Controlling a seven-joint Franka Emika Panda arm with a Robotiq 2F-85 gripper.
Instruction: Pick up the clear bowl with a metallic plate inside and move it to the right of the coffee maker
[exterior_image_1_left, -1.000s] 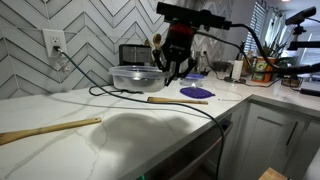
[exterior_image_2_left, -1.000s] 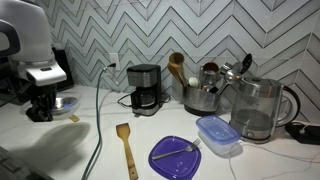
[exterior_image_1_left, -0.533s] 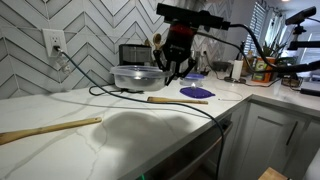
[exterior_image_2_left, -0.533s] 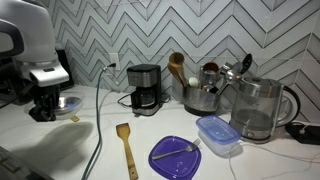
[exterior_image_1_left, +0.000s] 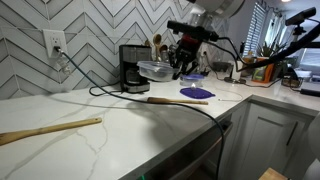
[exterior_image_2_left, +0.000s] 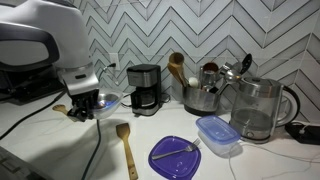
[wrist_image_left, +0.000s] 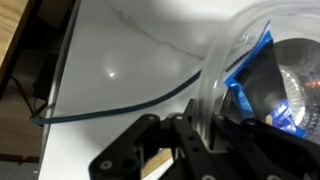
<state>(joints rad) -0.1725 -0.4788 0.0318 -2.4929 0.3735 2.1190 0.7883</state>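
Counter front: a purple plate (exterior_image_2_left: 168, 162) carrying a fork (exterior_image_2_left: 180, 150) is lying nearest on the white counter (exterior_image_2_left: 50, 140), with a wooden spatula (exterior_image_2_left: 126, 148) lying just beside it.
Blue container: a lidded blue container (exterior_image_2_left: 218, 133) is sitting a little behind the plate, near a glass kettle (exterior_image_2_left: 258, 108).
Cable: a dark cable (exterior_image_2_left: 98, 135) is trailing across the counter toward the wall outlet (exterior_image_2_left: 114, 59).
Tool: the tool (exterior_image_2_left: 88, 103) is clenching on the rim of the clear bowl (exterior_image_2_left: 107, 100); in the wrist view its dark fingers (wrist_image_left: 190, 140) are pinching the bowl's see-through wall.
Clear bowl: it is hanging in the tool's grip, looking lifted off the counter in an exterior view (exterior_image_1_left: 155, 69), just in front of the coffee maker (exterior_image_1_left: 130, 66); something shiny and metallic (wrist_image_left: 295, 85) is sitting inside it.
Coffee maker: the black machine is standing by the wall, close beside the bowl.
Steel crock: a steel crock (exterior_image_2_left: 203, 97) of utensils is standing farther along the herringbone tile wall (exterior_image_2_left: 200, 30), between coffee maker and kettle.
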